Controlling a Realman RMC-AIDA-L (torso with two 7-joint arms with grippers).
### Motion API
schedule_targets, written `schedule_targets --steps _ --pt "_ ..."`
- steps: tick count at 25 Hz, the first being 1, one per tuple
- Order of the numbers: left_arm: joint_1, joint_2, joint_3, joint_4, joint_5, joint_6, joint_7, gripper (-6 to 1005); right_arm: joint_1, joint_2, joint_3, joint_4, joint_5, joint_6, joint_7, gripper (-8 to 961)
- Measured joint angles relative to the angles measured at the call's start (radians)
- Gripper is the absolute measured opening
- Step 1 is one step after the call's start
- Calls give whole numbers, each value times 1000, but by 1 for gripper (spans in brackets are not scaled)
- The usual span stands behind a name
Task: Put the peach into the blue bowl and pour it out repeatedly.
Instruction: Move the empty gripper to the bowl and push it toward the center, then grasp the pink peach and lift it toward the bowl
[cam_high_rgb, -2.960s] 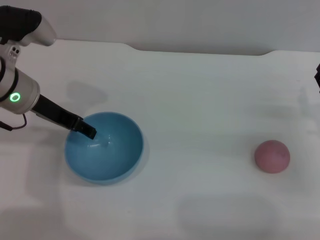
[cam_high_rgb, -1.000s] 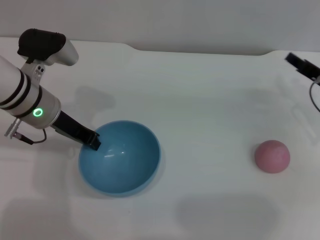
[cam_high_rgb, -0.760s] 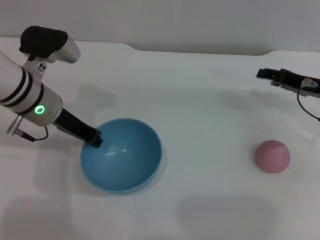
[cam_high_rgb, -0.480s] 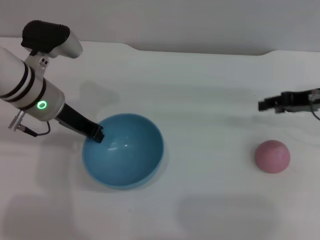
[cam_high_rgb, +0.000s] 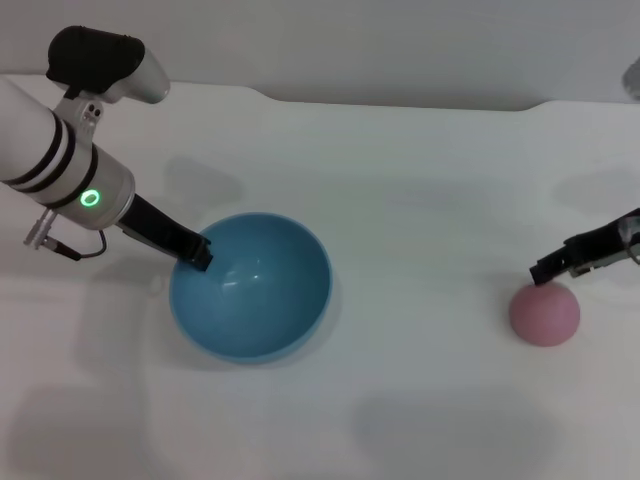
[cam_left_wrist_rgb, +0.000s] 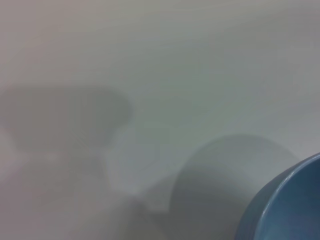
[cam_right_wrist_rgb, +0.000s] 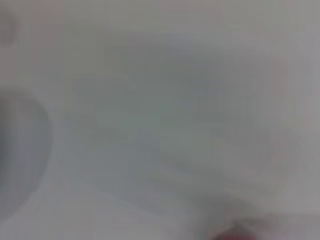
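Observation:
The blue bowl (cam_high_rgb: 285, 300) stands upright on the white table at the left of the head view. My left gripper (cam_high_rgb: 198, 253) is shut on its far-left rim, one finger inside the wall. A piece of the bowl (cam_left_wrist_rgb: 295, 205) shows at the edge of the left wrist view. The pink peach (cam_high_rgb: 544, 313) lies on the table far to the right. My right gripper (cam_high_rgb: 546, 270) reaches in from the right edge, its tip just above the peach's far side. A sliver of the peach (cam_right_wrist_rgb: 232, 234) shows in the right wrist view.
The white table (cam_high_rgb: 420, 200) runs between bowl and peach with nothing standing on it. Its back edge meets a grey wall (cam_high_rgb: 400, 40) at the top of the head view.
The left gripper has dragged the bowl a little to the right and away. The right arm came in from the far right and dropped down to the peach. The peach has not moved.

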Motion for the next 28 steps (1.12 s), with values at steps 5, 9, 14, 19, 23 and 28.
schedule_targets --steps 5,9,14,19,23,28 --pt "-5 0 1 0 0 -2 0 -1 -4 12 -139 12 -6 7 38 516" --pt "-9 0 1 0 0 -2 0 -1 1 16 -203 57 -7 34 43 511" --pt "-13 -1 0 1 0 -2 0 -1 -3 18 -279 75 -6 79 45 505" --pt "-16 -2 0 1 0 -2 -1 -1 -13 17 -285 61 13 87 41 480" --pt "-19 -3 0 3 0 -1 -3 -2 -25 16 -284 48 14 86 38 398" --pt "-29 -3 2 2 0 2 -29 -2 -49 15 -273 17 16 80 37 295"
